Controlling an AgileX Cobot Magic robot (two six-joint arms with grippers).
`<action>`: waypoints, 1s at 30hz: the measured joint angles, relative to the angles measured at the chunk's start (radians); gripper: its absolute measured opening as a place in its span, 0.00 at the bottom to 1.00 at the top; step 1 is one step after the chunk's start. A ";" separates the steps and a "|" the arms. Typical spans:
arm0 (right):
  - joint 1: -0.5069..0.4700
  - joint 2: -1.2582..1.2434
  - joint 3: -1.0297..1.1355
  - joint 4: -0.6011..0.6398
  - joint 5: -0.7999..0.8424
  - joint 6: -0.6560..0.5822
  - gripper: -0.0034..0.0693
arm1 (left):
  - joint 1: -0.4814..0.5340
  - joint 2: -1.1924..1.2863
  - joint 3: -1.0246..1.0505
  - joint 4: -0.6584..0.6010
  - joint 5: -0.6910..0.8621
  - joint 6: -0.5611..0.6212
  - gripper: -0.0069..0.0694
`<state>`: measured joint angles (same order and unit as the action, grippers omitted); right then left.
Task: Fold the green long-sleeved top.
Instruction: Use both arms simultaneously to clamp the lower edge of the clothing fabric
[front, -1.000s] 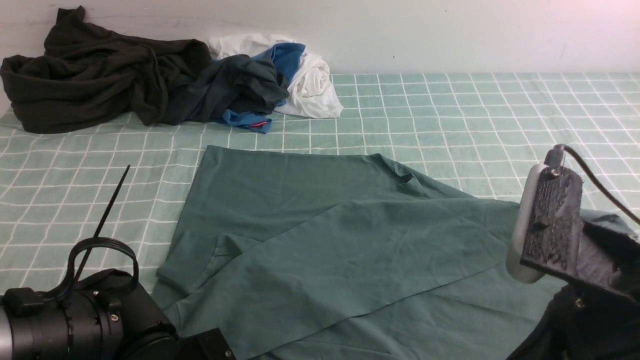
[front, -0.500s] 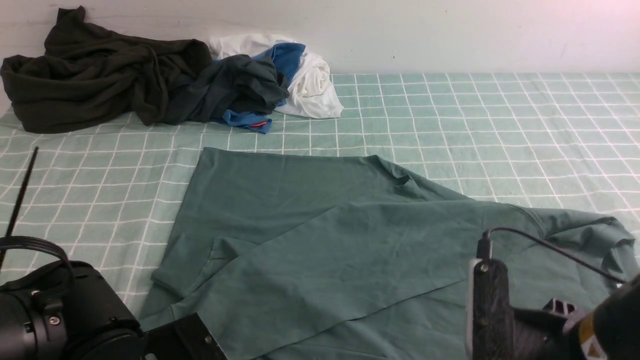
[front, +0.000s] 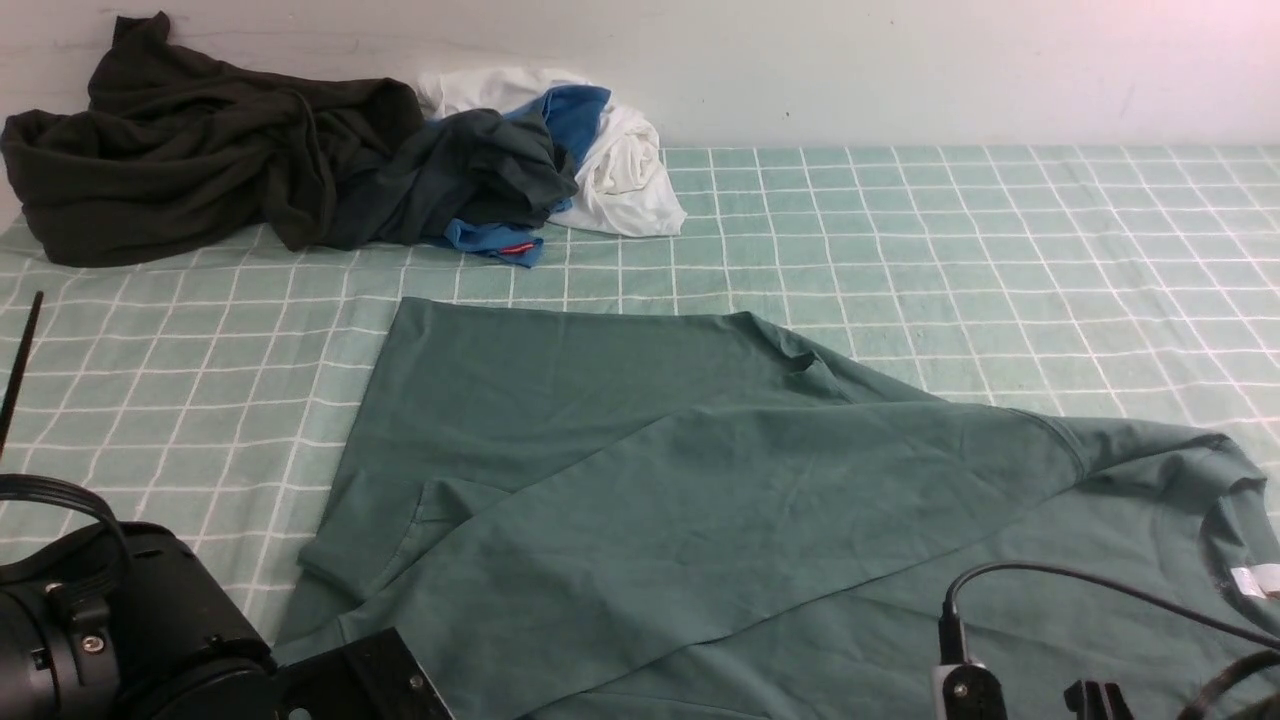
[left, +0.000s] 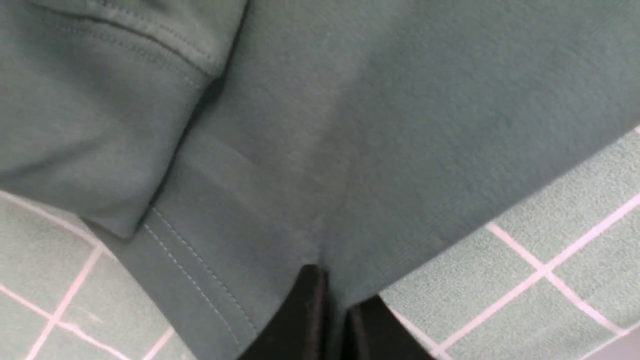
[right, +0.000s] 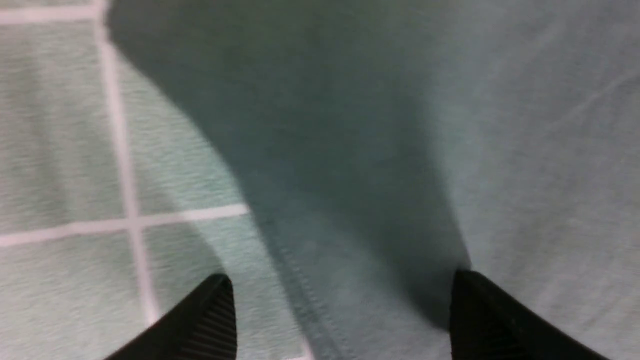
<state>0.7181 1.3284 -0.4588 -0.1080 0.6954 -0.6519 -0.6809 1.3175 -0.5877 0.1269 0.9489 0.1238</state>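
The green long-sleeved top (front: 640, 480) lies spread over the middle of the checked sheet, with one part folded diagonally over the body. Its ribbed neck (front: 1225, 500) with a white tag (front: 1255, 580) rests at the right. In the left wrist view my left gripper (left: 340, 289) is shut, pinching the green top (left: 350, 150) close to its stitched hem. In the right wrist view my right gripper (right: 341, 280) stands wide open just above the green top (right: 400, 175), a seamed edge running between its fingers. The front view shows only the arm bodies at the bottom corners.
A heap of clothes sits at the back left against the wall: a very dark olive-black garment (front: 180, 140), a dark grey one (front: 470, 170), and white (front: 625, 165) and blue pieces. The checked sheet (front: 950, 250) stretches to the right.
My right gripper has opened; the top's neck end still lies flat. The right arm has sunk almost out of the front view. The left arm shifted slightly higher.
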 joint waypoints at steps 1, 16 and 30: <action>0.000 0.002 0.000 -0.033 -0.015 0.042 0.76 | 0.000 0.000 0.000 0.000 -0.004 0.001 0.09; 0.000 0.005 0.002 -0.124 -0.034 0.147 0.51 | 0.000 0.000 0.000 0.000 -0.008 0.005 0.09; -0.054 0.007 -0.265 -0.134 0.200 0.110 0.06 | 0.116 0.001 -0.177 0.011 0.072 0.022 0.10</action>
<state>0.6640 1.3358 -0.7234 -0.2424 0.8955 -0.5420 -0.5647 1.3185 -0.7646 0.1375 1.0213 0.1462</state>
